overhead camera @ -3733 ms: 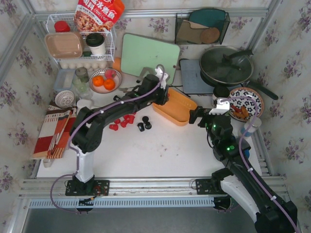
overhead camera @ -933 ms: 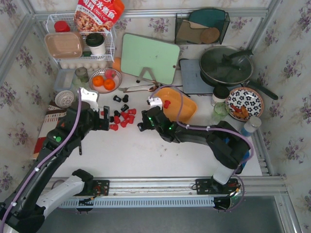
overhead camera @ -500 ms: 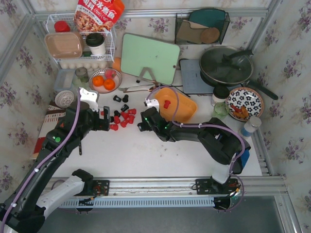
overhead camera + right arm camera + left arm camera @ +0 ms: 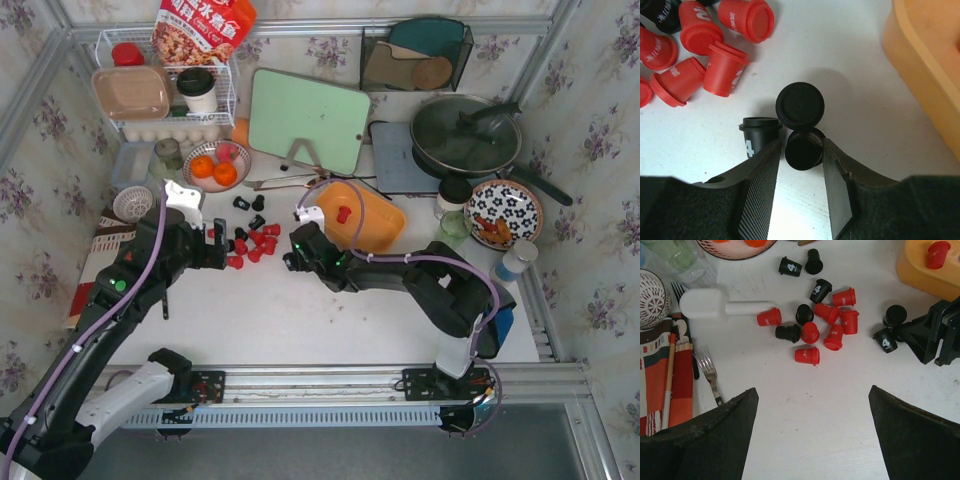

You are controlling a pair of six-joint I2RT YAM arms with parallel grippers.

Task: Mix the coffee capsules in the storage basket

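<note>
Red coffee capsules (image 4: pixel 255 243) lie clustered on the white table, with black ones (image 4: pixel 248 204) just behind them. One red capsule (image 4: pixel 343 214) sits in the orange storage basket (image 4: pixel 378 228). In the right wrist view my right gripper (image 4: pixel 801 145) is low on the table, its jaws close on either side of a black capsule (image 4: pixel 802 150) with a sliver of gap on the left. A second black capsule (image 4: pixel 800 104) touches it in front, and a third (image 4: pixel 757 134) lies outside the left finger. My left gripper (image 4: pixel 812 389) hangs wide open and empty, near the red cluster (image 4: pixel 827 325).
A white scoop (image 4: pixel 725 305), a fork (image 4: pixel 710 375) and a striped cloth (image 4: pixel 110 270) lie to the left. Behind are a bowl of oranges (image 4: pixel 215 165), a green cutting board (image 4: pixel 308 120), a pan (image 4: pixel 465 135), a patterned plate (image 4: pixel 505 212) and a wire rack (image 4: pixel 165 90).
The right gripper's jaws have narrowed round the black capsule, and its arm has come down to the table. The left arm has risen and its gripper has opened.
</note>
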